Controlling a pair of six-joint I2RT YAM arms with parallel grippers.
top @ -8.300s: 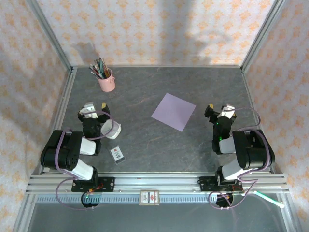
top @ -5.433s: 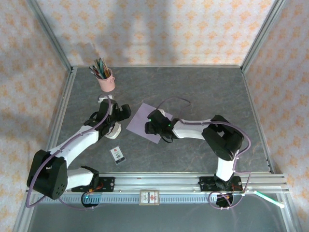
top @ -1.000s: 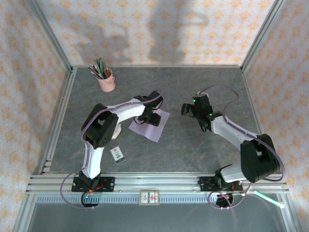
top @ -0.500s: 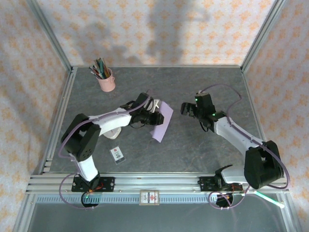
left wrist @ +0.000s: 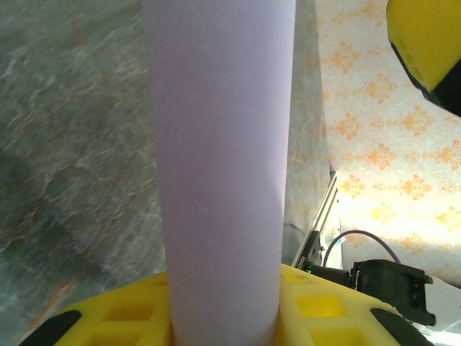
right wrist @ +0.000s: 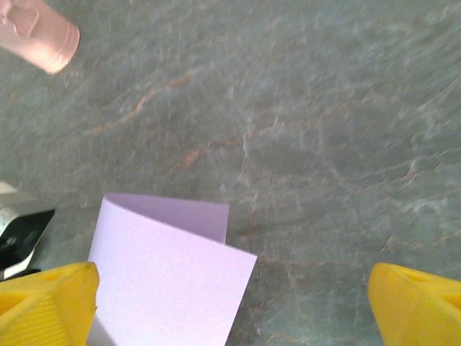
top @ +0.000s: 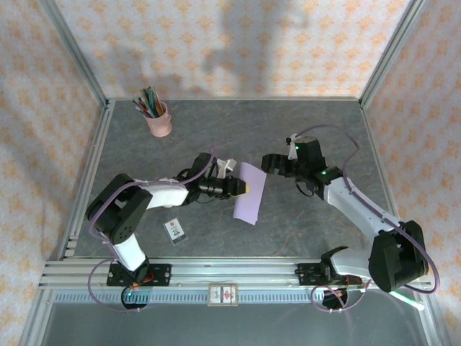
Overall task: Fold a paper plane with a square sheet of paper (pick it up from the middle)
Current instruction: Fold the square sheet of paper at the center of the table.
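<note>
**A:** Where is the paper, and who has it?

**B:** The square sheet of paper (top: 250, 193) is up off the table (top: 317, 122), over its middle, bowed and standing almost on edge. The left pincer (top: 240, 186) has narrowed onto it from the left-edge side. In the left wrist view the sheet rises from between both yellow fingers (left wrist: 324, 317). The right pincer (top: 268, 163) is spread wide with nothing in it, just beside the sheet's far corner.

**A:** What worries you?

**B:** It's thin paper held at one spot, so I'd judge it could sag, twist or slip. If the right pincer closes while the sheet is bowed like this, it may crumple the corner or set a crooked crease. A bad first fold would spoil the plane.

**A:** And compared with half a second back?

**B:** Then the sheet drooped lower, nearer the table. Now it is lifted and turned more upright, a little closer to the near edge, and the right pincer has drawn in toward it.
</note>
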